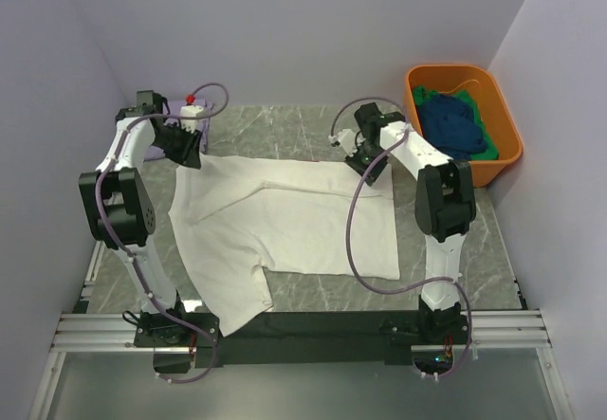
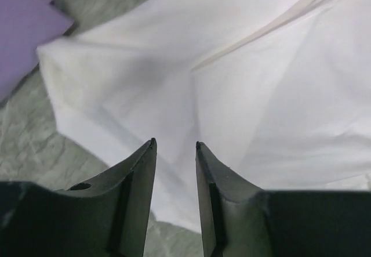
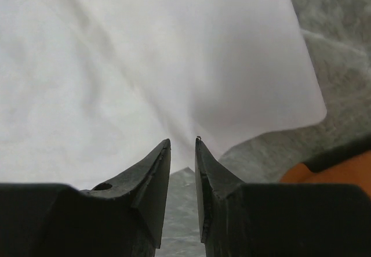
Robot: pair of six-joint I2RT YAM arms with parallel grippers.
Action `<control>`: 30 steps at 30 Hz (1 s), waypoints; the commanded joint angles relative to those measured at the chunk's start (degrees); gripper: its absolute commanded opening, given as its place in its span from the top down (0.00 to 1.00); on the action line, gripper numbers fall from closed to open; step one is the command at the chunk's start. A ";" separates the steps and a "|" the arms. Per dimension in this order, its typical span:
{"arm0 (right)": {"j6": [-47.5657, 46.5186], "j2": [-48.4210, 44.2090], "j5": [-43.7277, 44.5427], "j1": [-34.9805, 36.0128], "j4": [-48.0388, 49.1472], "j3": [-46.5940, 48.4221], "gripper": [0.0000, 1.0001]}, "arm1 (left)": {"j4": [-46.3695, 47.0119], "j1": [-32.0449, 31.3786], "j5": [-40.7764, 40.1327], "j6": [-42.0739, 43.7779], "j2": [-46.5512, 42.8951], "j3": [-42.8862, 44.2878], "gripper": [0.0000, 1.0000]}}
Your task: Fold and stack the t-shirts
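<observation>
The large white t-shirt (image 1: 285, 221) lies spread on the table, plain side up; its red panel is out of view. My left gripper (image 1: 194, 155) hangs over the shirt's far left corner, jaws apart and empty; in the left wrist view (image 2: 175, 144) the white cloth (image 2: 232, 83) lies beyond its tips. My right gripper (image 1: 370, 172) hangs over the far right corner, jaws slightly apart and empty (image 3: 182, 140), with white cloth (image 3: 145, 65) ahead. A lavender shirt (image 1: 186, 117) lies behind the left arm (image 2: 23, 25). Dark blue (image 1: 453, 124) and green (image 1: 486, 153) shirts sit in the tub.
The orange plastic tub (image 1: 507, 126) stands at the far right by the wall; its edge shows in the right wrist view (image 3: 342, 176). Grey marbled table (image 1: 313, 126) shows beyond the shirt. A metal rail (image 1: 303, 330) runs along the near edge.
</observation>
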 commanded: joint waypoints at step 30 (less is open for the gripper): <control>10.72 14.46 10.66 -1.63 -0.77 13.08 0.72 | 10.91 -10.51 -2.66 -10.49 6.70 -6.20 0.66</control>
